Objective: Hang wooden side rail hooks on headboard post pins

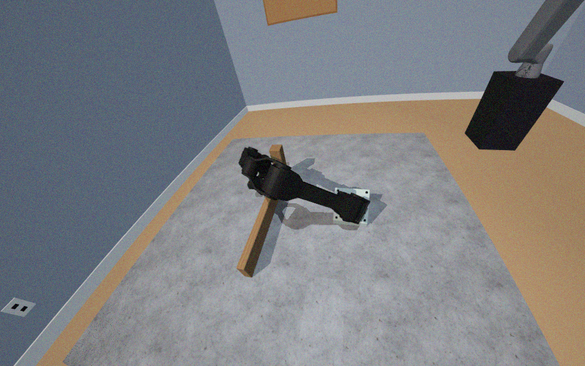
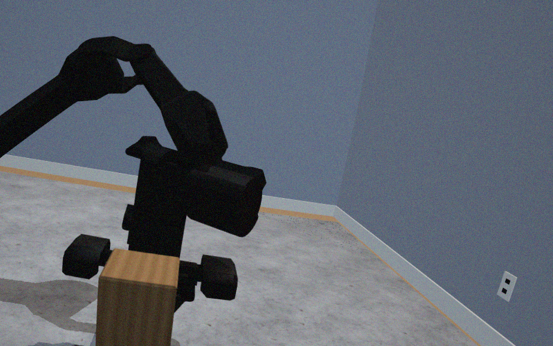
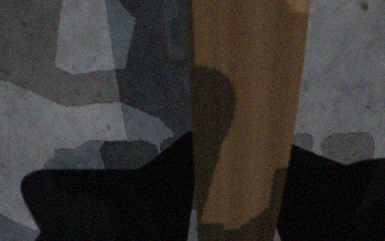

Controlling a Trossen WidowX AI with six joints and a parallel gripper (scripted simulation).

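Observation:
The wooden side rail (image 1: pixel 258 235) (image 3: pixel 255 84) runs from the front of the table back under the arm in the top view. Its front end appears to be at the table surface. The headboard post (image 1: pixel 276 149) (image 2: pixel 134 316) stands upright at the back in the top view and close up in the exterior view. My gripper (image 3: pixel 222 137) points down and is shut on the rail, one finger on each side. In the exterior view the post covers the fingertips and the rail. The steel hooks, the pins and the slot are hidden, so contact between them cannot be told.
The arm's pale base plate (image 1: pixel 365 192) lies right of the rail on the grey table top (image 1: pixel 336 280), with the arm spanning between them above the table. A black pedestal (image 1: pixel 513 112) with a grey arm (image 1: pixel 545 32) stands beyond the table at the right. Walls rise behind and left.

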